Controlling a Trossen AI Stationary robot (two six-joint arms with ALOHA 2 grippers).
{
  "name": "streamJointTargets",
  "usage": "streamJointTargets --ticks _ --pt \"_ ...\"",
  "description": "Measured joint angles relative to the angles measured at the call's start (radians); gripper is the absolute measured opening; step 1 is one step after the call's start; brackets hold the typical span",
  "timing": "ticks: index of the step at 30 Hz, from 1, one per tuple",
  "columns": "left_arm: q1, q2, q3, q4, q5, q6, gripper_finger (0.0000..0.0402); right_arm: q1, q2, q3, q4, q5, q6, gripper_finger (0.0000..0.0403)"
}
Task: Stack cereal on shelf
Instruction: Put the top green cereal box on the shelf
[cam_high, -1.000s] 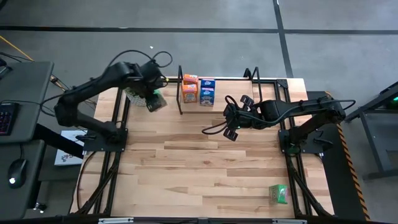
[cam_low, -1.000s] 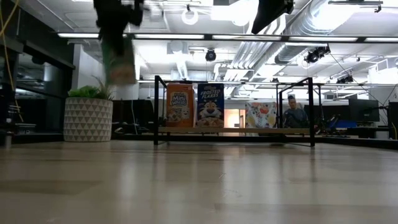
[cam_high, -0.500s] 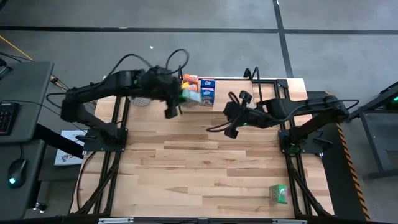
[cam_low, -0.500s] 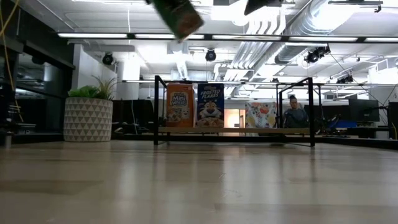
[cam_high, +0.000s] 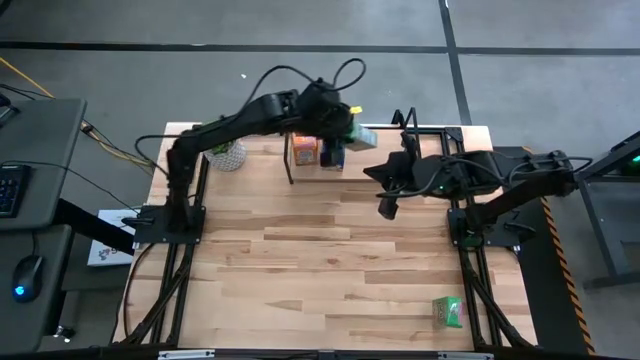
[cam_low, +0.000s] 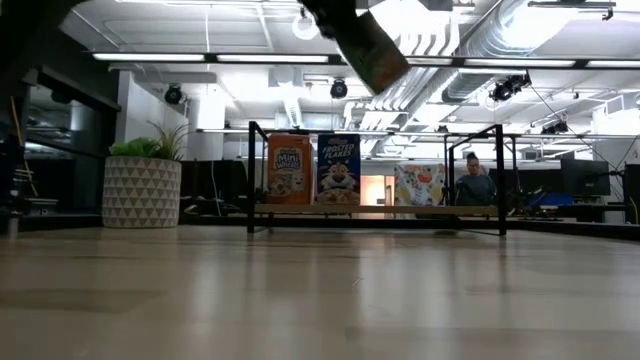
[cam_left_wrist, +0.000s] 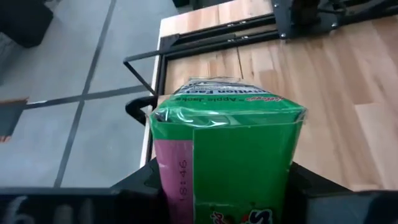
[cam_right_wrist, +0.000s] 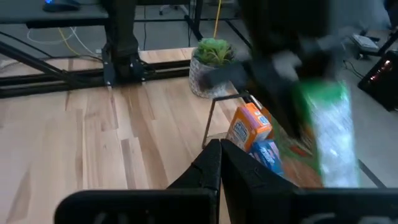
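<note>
Green cereal box (cam_high: 362, 137) in left gripper (cam_high: 345, 130), now carried over shelf (cam_high: 452, 131)

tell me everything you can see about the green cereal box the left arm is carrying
The green cereal box is a small cardboard carton with a glossy green face, a pink side panel with printed digits and "Apple Jacks" lettering on its top flap. The left end effector is part open around it, holding it in the air above the shelf, beside the orange box and blue box standing there. In the low view it hangs tilted, touching nothing else.
</note>
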Motion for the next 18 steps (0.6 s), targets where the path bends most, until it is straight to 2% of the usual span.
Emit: streamJointTargets --ticks 4,11,18 --pt "0.042 0.085 0.02 0.029 0.059 0.059 0.015 0.007 -0.002 0.0 0.002 -0.001 -0.005 0.0" --pt "0.082 0.204 0.02 0.032 0.066 0.181 0.015 0.006 -0.002 0.0 0.002 -0.002 -0.019 0.0" --pt "0.089 0.273 0.02 0.121 0.112 0.192 0.015 0.006 -0.002 0.0 0.002 -0.002 -0.037 0.0"
